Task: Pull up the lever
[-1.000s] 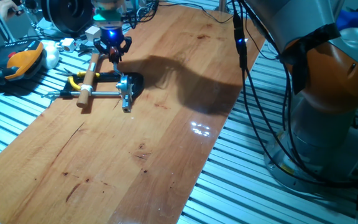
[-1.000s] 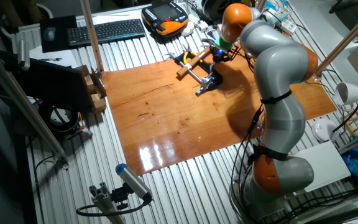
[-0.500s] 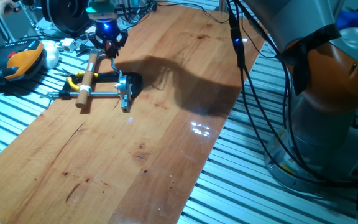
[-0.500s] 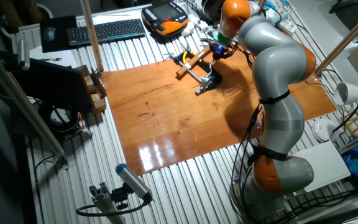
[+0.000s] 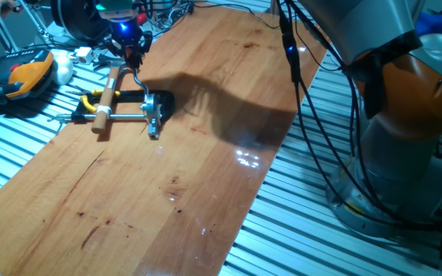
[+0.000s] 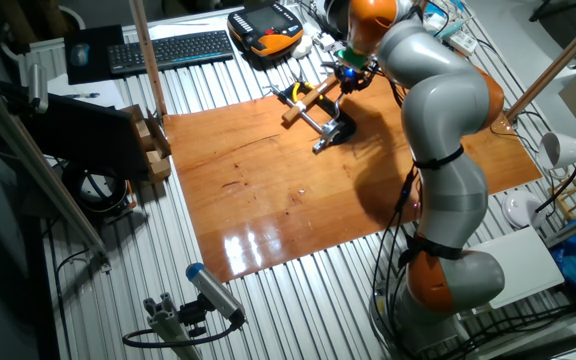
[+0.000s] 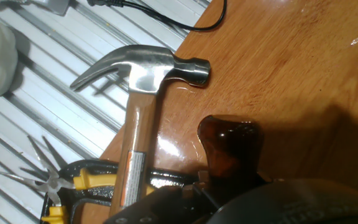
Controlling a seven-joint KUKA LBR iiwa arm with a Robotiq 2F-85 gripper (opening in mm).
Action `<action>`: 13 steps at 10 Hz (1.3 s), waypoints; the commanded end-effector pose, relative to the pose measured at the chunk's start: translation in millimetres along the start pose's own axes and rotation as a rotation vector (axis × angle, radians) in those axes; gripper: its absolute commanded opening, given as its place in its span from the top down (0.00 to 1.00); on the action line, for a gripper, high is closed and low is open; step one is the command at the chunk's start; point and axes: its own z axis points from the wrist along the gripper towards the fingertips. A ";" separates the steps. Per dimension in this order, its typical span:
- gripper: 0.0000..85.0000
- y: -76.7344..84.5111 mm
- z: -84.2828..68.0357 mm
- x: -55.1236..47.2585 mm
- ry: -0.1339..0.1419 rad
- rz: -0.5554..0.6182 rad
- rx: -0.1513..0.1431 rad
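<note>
The lever (image 7: 227,144) is seen in the hand view as a short, glossy reddish-brown arm with a rounded end, sticking out from between the dark gripper fingers. In one fixed view it appears as a thin curved piece standing up from the clamp, near the far left end of the wooden counter (image 5: 206,153). The gripper (image 5: 131,52) is positioned at its top; the fingers are closed on it. A hammer (image 7: 143,93) and yellow-handled pliers (image 7: 73,186) lie beside it.
</note>
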 end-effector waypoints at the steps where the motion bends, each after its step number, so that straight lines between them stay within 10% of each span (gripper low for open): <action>1: 1.00 1.1 -2.6 0.9 0.000 0.001 0.002; 13: 1.00 -0.6 -13.5 12.4 0.002 -0.022 0.010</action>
